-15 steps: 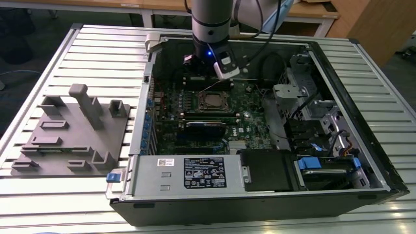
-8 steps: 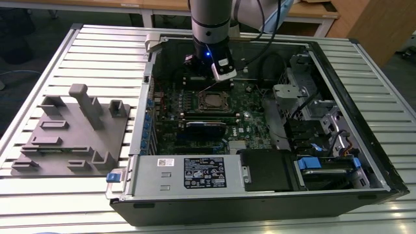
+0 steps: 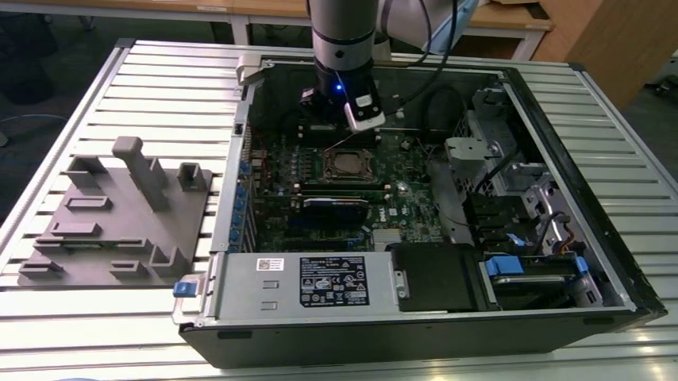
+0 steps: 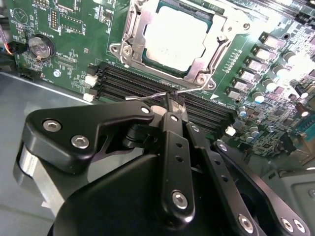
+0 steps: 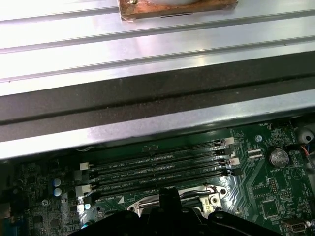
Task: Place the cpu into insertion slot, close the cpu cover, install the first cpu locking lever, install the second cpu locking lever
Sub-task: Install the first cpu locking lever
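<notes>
The cpu (image 4: 179, 37) lies flat in the insertion slot (image 4: 129, 37), its pale metal top showing through the cut-out of the cpu cover (image 4: 206, 64), which is folded down over it. In the exterior view the slot (image 3: 350, 164) sits mid-motherboard inside the open case. My gripper (image 4: 171, 98) hovers just beside the socket, fingers shut together. Its tip touches a thin wire locking lever (image 4: 147, 96) that stands raised along the socket's edge; I cannot tell if the wire is pinched. The gripper (image 3: 350, 139) hangs from the arm, and its tip (image 5: 170, 192) meets the lever (image 5: 194, 189).
Black memory slots (image 4: 142, 83) run right beside the socket, with a coin battery (image 4: 39, 45) further off. A white-labelled power supply (image 3: 307, 282) fills the case's front, drive bays (image 3: 498, 159) the exterior view's right. A grey fixture block (image 3: 117, 214) rests on the slatted table.
</notes>
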You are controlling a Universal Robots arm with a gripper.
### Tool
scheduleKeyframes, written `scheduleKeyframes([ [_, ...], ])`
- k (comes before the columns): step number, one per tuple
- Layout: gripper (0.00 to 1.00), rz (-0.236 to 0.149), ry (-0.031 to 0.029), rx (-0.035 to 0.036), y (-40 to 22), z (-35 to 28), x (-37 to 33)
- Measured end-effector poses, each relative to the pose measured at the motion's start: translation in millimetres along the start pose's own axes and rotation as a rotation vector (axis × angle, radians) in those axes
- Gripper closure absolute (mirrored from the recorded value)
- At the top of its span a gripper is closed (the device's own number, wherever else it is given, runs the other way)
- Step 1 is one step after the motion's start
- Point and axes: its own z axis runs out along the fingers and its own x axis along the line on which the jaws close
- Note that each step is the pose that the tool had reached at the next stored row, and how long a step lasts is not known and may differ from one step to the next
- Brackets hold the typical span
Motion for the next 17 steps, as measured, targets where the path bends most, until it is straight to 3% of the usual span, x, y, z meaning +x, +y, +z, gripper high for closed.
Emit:
scheduleKeyframes([
  [17, 0.89, 0.0, 0.0, 0.0007, 3.9, 5.2, 1.1],
])
